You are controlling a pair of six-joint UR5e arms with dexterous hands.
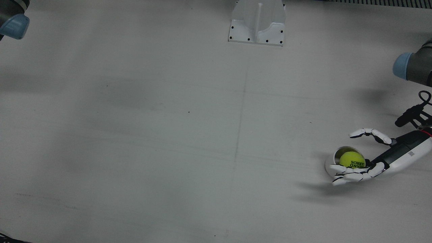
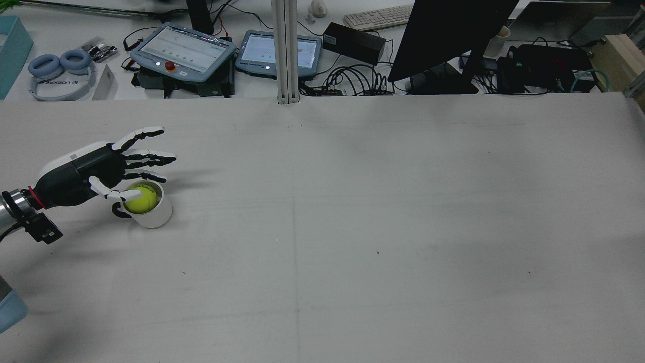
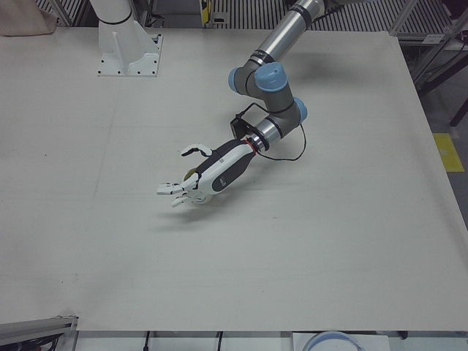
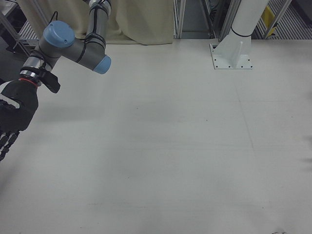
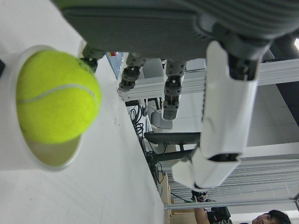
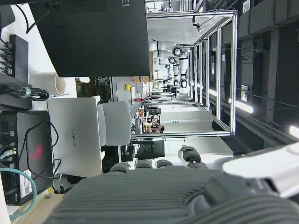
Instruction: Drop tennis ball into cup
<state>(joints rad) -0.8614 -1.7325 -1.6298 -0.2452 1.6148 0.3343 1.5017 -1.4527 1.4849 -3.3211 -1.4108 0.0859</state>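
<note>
Tabletop [image 2: 352, 227]: lying pale grey under us.
Tennis ball [image 2: 140, 199]: sitting in the cup [image 2: 151, 214] mouth.
Left hand [image 2: 101, 171]: our fingers [image 2: 151, 158] are spreading, gripping nothing.
Right hand [image 4: 13, 114]: open, holding nothing.

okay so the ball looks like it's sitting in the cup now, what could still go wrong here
The tennis ball sits high in the mouth of the cup, so it may not be fully seated. The left hand is open with fingers spread close over the rim; pulling away carelessly could clip the cup and tip it or knock the ball out.
</note>
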